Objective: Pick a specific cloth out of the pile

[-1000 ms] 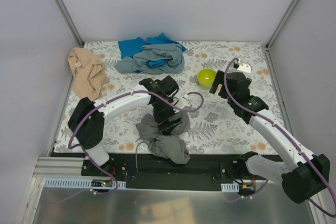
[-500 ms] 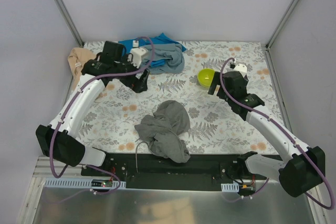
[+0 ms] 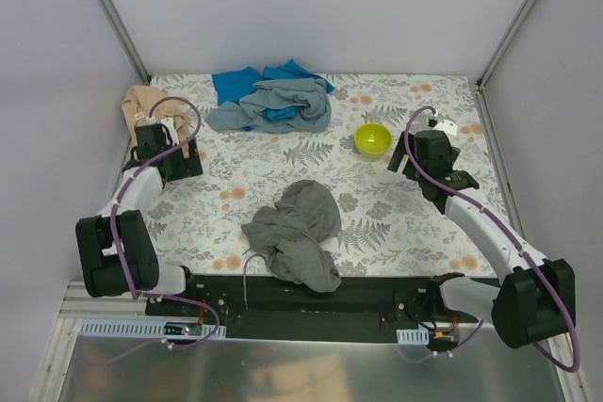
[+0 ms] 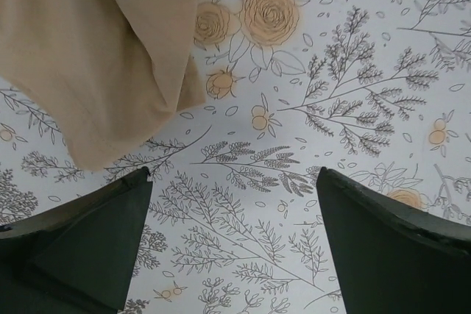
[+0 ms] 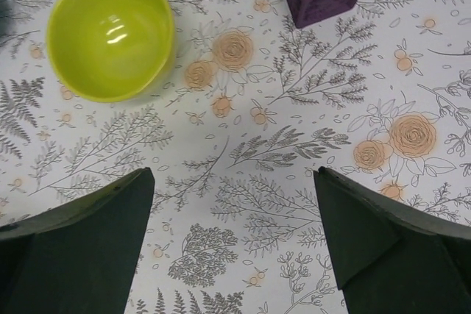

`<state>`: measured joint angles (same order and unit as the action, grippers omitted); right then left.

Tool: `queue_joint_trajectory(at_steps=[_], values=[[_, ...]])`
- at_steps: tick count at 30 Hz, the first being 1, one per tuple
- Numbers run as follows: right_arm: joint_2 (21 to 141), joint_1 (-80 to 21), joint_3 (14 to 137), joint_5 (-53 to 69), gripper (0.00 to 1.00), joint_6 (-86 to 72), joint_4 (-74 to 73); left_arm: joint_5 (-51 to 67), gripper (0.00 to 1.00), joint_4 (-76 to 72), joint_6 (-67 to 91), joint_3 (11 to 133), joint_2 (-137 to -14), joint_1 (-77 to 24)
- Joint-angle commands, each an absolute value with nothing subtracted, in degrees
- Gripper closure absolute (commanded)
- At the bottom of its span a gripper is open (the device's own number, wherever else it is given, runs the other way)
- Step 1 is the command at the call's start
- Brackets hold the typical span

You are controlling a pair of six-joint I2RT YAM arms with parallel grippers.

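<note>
Left claw, spread wide, hovers over the patterned counter just beside the tan cloth, far-left; closing here would likely miss its edge or pinch only a slipping fold.

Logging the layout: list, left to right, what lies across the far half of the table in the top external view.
Tan cloth → blue-grey cloth → yellow-green bowl. The bright blue cloth overlaps the blue-grey one, so it is left out.
</note>
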<state>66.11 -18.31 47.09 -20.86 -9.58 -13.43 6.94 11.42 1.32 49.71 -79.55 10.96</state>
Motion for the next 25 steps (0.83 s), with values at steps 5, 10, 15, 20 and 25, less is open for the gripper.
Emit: queue_joint_trajectory(at_steps=[5, 10, 15, 20, 25], values=[[67.2, -14.1, 44.1, -19.5, 0.0, -10.3, -8.0, 4.1, 0.01, -12.3, 3.3, 36.5, -74.7, 11.0], [66.4, -13.6, 43.5, -20.4, 0.01, -10.0, -7.8, 9.1, 0.01, -10.8, 3.7, 37.2, -78.0, 11.1], [65.6, -13.2, 43.3, -20.3, 0.01, -9.7, -7.8, 10.9, 0.01, -10.0, 3.8, 37.8, -79.3, 11.1], [66.0, -13.0, 43.3, -19.8, 0.0, -9.8, -7.7, 12.4, 0.01, -9.8, 3.1, 37.5, -79.6, 11.1], [66.2, -12.9, 43.3, -19.5, 0.01, -9.8, -7.6, 13.6, 0.01, -10.0, 3.4, 37.6, -79.7, 11.1]])
